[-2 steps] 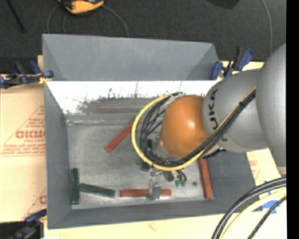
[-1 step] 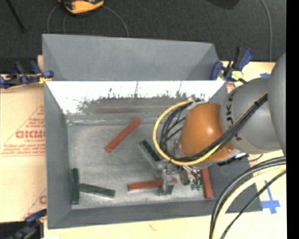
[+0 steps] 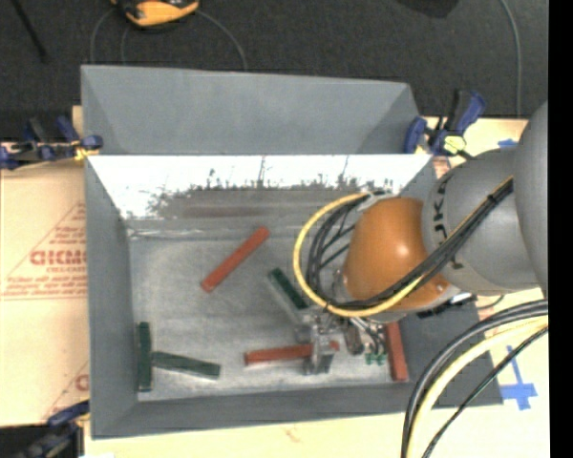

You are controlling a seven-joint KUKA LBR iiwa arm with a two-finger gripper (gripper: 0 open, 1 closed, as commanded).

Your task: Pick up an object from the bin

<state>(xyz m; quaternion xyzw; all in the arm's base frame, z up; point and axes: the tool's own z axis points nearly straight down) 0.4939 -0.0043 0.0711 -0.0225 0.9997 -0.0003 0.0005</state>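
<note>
Hanging low in the near right part of the bin (image 3: 110, 284), gripper (image 3: 317, 349) at the right end of a red bar (image 3: 272, 356) lying flat close to the near wall. Cannot tell whether open or closed: too cluttered under the orange wrist cover (image 3: 387, 251) to judge, and no telling either whether touching the bar or just above it.

Looks like the closing-in step of the pick, with no grasp confirmed and nothing lifted. Calls next for settling squarely across the bar's narrow width, closing on it, then rising straight up, clear of the small green bit (image 3: 372, 358) just beside on the right and the second red bar (image 3: 397, 356) along the right wall.

Long axis of the first red bar: left to right, nearly parallel to the near wall, with the left end pointing toward the two dark green bars in the near left corner and the right end at the gripper. Taken so near one end, likely to tip on the way up; worth shifting toward the middle if possible.

Farther back, just behind the gripper, a dark green bar (image 3: 286, 289) slanting from upper left to lower right, near but apart from the red one. Beyond that, mid-floor, an orange-red stick (image 3: 234, 260) on a diagonal, well apart. Last, the scuffed far wall.
</note>
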